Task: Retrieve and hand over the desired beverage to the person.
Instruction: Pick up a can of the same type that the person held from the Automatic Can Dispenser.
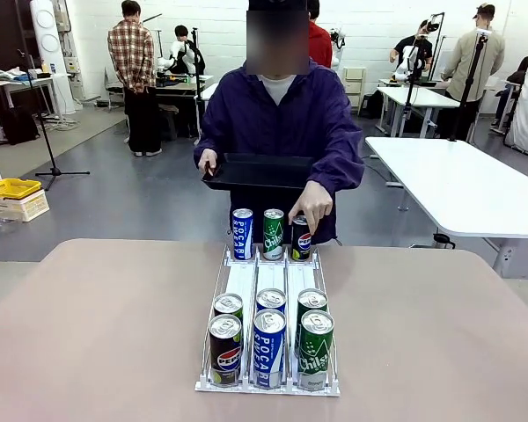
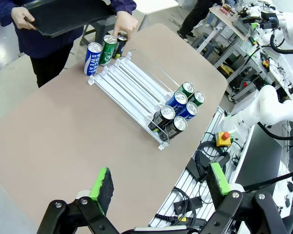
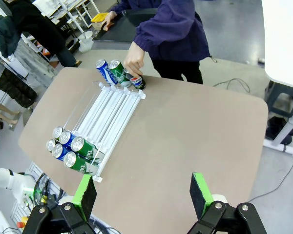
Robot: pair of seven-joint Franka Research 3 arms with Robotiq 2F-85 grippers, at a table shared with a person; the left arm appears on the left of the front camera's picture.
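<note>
Since the person (image 1: 282, 114) has a hand (image 1: 312, 204) on the far Pepsi (image 1: 301, 238), at the far end of the rack's (image 1: 243, 280) right lane, Pepsi looks to be the drink wanted, though that is only a judgement. The near Pepsi (image 1: 225, 350) stands upright at the rack's near end in the left lane, long axis vertical, just beside a Pocari (image 1: 268, 347). The left jaws and the right jaws are both spread and hold nothing, hanging high over the robot's edge of the worktop (image 1: 88, 334). From the left pads (image 2: 103, 187) the near Pepsi lies ahead and well below. It sits on the left arm's side of the rack, so that arm is probably the nearer, and a sideways grip round the can's body would suit. The person's other hand (image 1: 207, 163) holds a black tray (image 1: 260, 171)
</note>
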